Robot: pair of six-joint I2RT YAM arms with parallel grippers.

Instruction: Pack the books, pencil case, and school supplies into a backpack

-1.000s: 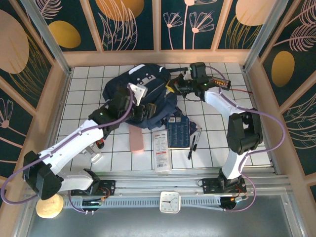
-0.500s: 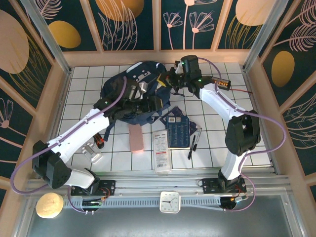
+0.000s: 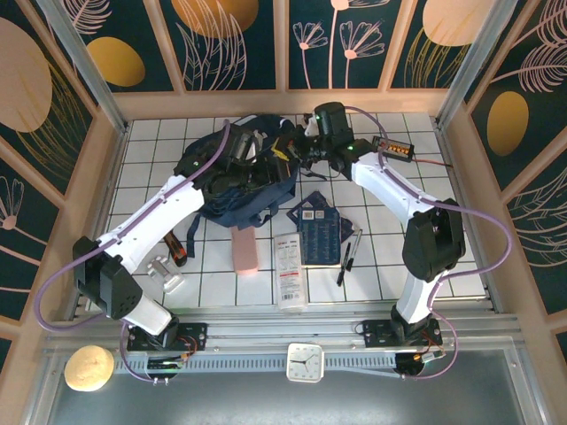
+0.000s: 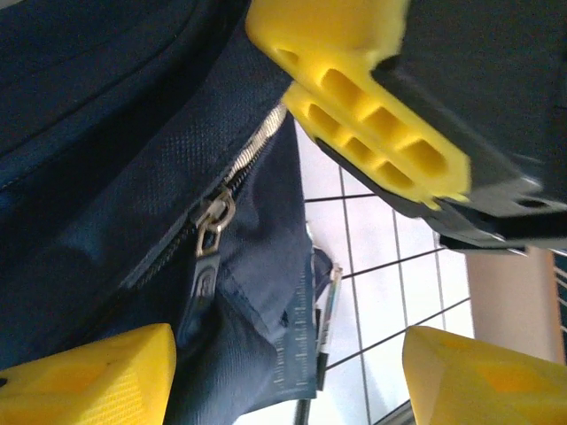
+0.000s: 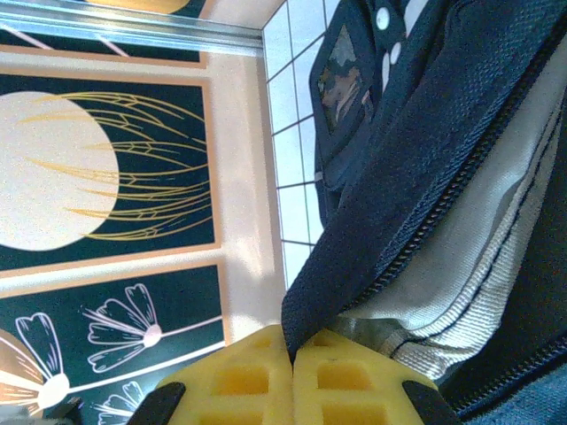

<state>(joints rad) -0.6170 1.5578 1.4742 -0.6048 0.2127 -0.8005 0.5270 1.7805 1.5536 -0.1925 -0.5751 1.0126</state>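
Note:
The navy backpack lies bunched at the table's far middle. My right gripper is shut on its zipper-edge fabric, pinched between the yellow pads. My left gripper hovers open over the backpack's top, and its zipper pull hangs between the spread fingers. The pink pencil case, the white booklet, the navy book and two dark pens lie on the tiles in front of the backpack. The navy book shows past the fabric.
A black box with orange lights and its cable sit at the far right. A small metal item and a red-black tool lie near the left arm. Wooden walls close three sides.
My left arm has swung farther back over the backpack's top. My right gripper has moved left, pulling the backpack's edge with it, and the bag has bunched toward the back.

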